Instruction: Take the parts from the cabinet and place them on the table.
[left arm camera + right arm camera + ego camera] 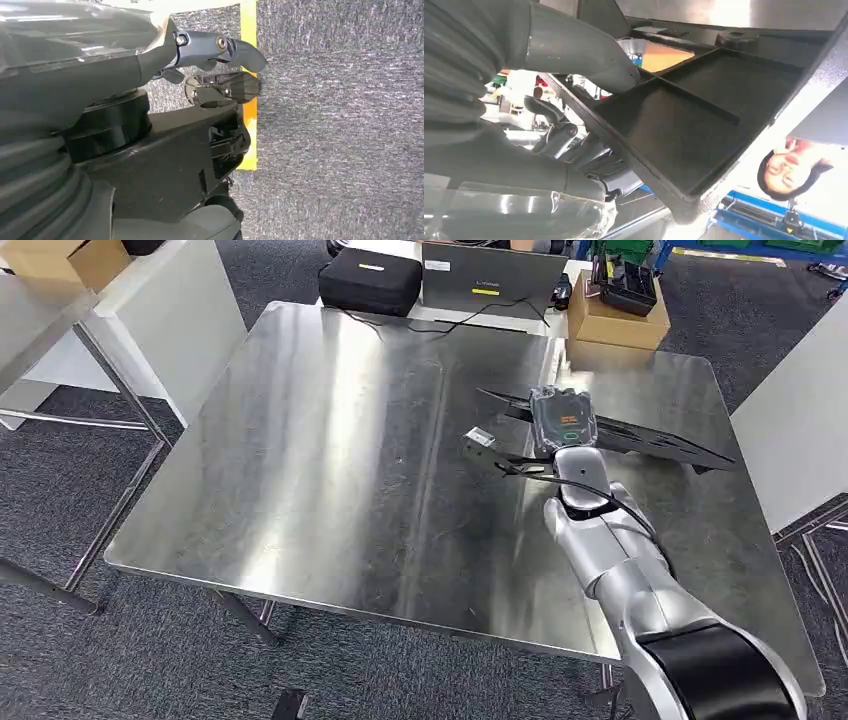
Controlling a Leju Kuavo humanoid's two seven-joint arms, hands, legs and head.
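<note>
A flat black ribbed plastic part (640, 440) lies low over the right side of the steel table (330, 470), stretching from the table's middle toward its right edge. My right hand (563, 420) holds it near its left end. In the right wrist view the thumb (589, 55) presses on the part's (684, 125) ribbed face while the darker fingers (559, 135) curl under its rim. I cannot tell whether the part touches the table. My left hand (220, 70) hangs above the grey carpet with nothing in it, fingers apart.
Along the table's far edge stand a black case (370, 280), a grey laptop (493, 278) and a cardboard box (617, 320). White panels flank the table at left (170, 320) and right (800, 430). A person (791, 167) is close by in the right wrist view.
</note>
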